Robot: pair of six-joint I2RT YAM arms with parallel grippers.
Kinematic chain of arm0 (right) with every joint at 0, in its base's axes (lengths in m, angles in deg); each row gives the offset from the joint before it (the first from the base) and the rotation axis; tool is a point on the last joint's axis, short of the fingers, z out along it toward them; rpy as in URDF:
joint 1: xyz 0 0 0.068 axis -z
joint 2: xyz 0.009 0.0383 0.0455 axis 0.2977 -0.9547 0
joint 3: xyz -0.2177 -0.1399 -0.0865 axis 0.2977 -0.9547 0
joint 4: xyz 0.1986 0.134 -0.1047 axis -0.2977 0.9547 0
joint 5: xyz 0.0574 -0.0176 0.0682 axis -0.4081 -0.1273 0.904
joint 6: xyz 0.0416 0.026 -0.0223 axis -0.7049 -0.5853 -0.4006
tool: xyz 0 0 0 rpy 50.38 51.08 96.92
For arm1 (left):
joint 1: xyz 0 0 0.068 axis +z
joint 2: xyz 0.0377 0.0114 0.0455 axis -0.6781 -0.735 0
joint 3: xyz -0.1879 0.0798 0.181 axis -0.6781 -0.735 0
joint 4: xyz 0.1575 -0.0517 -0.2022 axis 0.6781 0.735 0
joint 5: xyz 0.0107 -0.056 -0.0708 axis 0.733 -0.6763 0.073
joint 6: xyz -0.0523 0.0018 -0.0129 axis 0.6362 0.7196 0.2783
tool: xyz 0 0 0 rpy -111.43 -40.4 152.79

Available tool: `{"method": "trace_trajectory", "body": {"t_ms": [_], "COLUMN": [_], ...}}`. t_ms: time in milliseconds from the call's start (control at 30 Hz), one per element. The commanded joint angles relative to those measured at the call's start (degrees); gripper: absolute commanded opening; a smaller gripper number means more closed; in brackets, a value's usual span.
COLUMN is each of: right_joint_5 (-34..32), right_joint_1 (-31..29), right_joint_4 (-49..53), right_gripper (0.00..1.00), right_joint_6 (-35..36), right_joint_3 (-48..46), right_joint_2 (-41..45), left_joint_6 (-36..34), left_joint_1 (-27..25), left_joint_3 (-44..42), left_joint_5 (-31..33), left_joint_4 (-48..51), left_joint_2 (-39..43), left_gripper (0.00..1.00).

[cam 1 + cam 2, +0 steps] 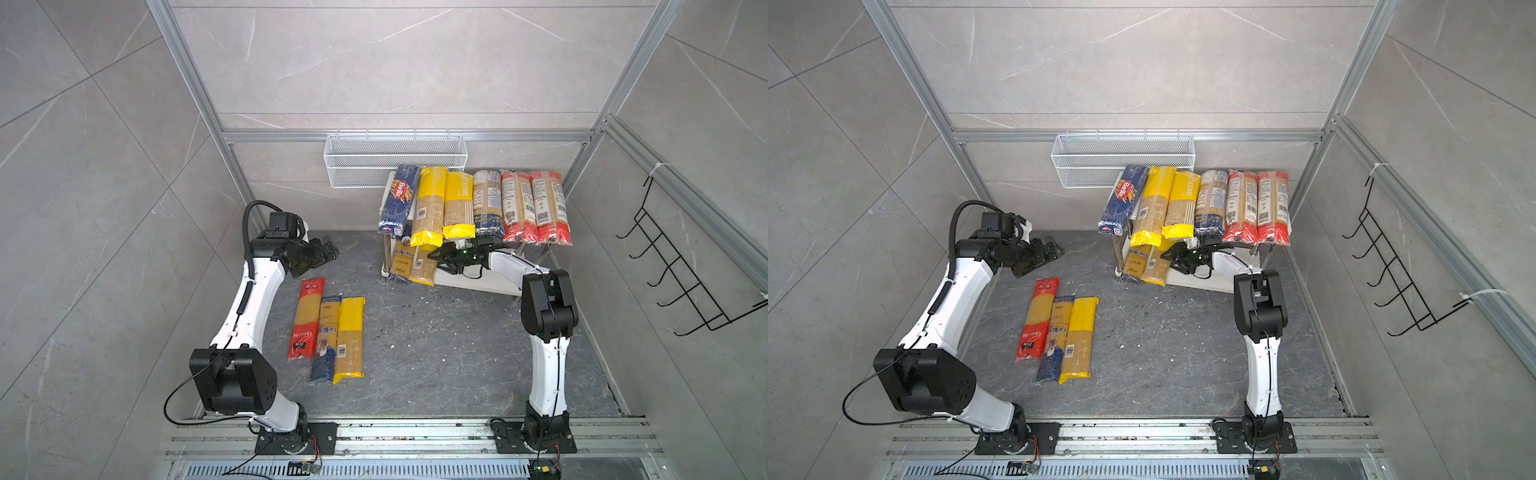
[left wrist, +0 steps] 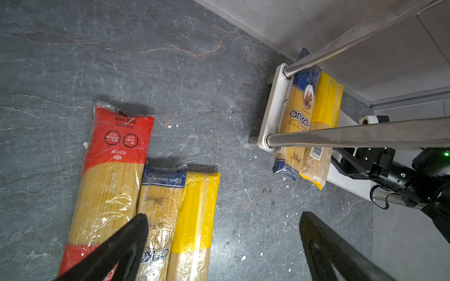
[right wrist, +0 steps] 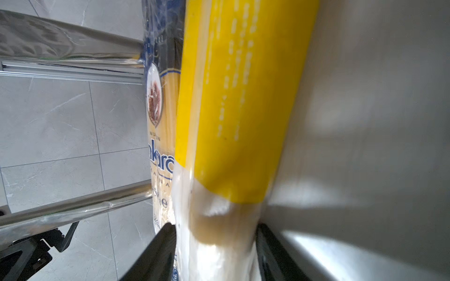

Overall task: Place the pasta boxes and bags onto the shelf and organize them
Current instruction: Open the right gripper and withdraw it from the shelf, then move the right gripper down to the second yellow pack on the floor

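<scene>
The right claw (image 1: pixel 436 259) is placed under the top board of the shelf (image 1: pixel 473 284), at the lower tier. In the right wrist view its fingers (image 3: pixel 155 255) are seen on either side of the near end of a yellow bag (image 3: pixel 231 97), which is laid lengthwise on the lower board and stretches away from the claw. Whether the bag is squeezed or only flanked cannot be told, as that end is blurred. An Ankara bag (image 1: pixel 400 259) is laid against this yellow bag, on its side toward the shelf's left legs. In the left wrist view the front ends of both are seen to overhang the board's edge.

The top board is covered by a row of six packs: a Barilla box (image 1: pixel 399 199) set askew at the left, two yellow-ended bags (image 1: pixel 430 208), a navy-ended bag (image 1: pixel 487 203) and two red-ended bags (image 1: pixel 517 208) at the right.

The left claw (image 2: pixel 224 215) is spread wide and nothing is held in it. It is hung above the desk (image 1: pixel 436 353), well apart from the shelf. Three bags are laid on the desk side by side and touching: a red bag (image 1: pixel 306 318), a navy bag (image 1: pixel 326 336) in the middle and a further yellow bag (image 1: pixel 349 338)
</scene>
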Motion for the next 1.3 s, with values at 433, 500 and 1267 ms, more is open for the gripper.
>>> {"method": "trace_trajectory", "body": {"t_ms": [433, 500, 1267], "right_joint_5": [-2.1, -2.5, -25.2], "right_joint_1": [-3.0, -3.6, -36.1], "right_joint_4": [1.4, 1.0, 15.6], "right_gripper": [0.73, 0.73, 1.0], "right_joint_6": [2.2, 1.9, 2.4], "right_joint_3": [-15.1, -18.0, -18.9], "right_joint_2": [15.1, 16.9, 18.4], "left_joint_6": [-0.6, -0.6, 0.7], "left_joint_1": [0.9, 0.9, 1.0], "left_joint_3": [-9.2, -10.5, -25.9], "left_joint_5": [-4.7, -4.9, 1.2], "left_joint_4": [-3.9, -3.7, 4.8], "left_joint_2": [8.7, 10.0, 34.7], "left_gripper": [1.0, 1.0, 1.0]}}
